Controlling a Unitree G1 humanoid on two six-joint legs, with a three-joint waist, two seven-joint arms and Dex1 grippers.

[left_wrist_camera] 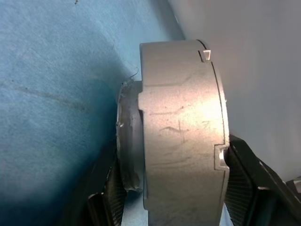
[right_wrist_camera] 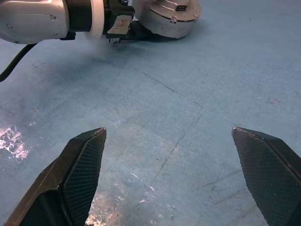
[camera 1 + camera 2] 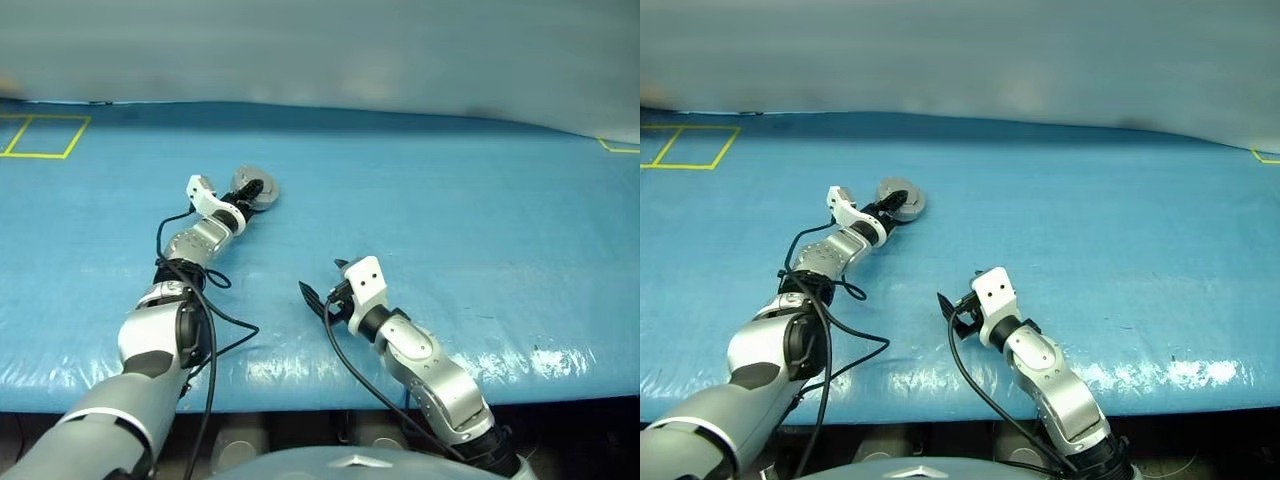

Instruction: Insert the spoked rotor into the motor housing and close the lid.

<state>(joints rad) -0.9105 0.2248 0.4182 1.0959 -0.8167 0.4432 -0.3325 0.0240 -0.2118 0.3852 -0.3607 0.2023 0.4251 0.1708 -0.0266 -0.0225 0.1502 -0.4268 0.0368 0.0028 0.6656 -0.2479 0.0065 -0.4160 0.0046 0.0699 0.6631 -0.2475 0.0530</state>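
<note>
A: Table (image 3: pixel 450 200) first. I see blue sheeting across it, with yellow tape marks (image 3: pixel 40 135) at the far left.

B: Left arm?

A: Stretched forward. My left gripper (image 3: pixel 253 192) sits at the grey drum (image 3: pixel 258 190), which rests on the sheet. A finger (image 1: pixel 247 188) stands on either side of it. I cannot tell whether they press it.

B: Right side?

A: Right gripper (image 3: pixel 325 285) is near me, well apart from the drum, jaws spread wide, holding nothing.

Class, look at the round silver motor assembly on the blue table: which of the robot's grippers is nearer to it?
Left. The left gripper has its fingers on either side of the motor housing; the right gripper hangs open well short of it, nearer the robot.
</note>
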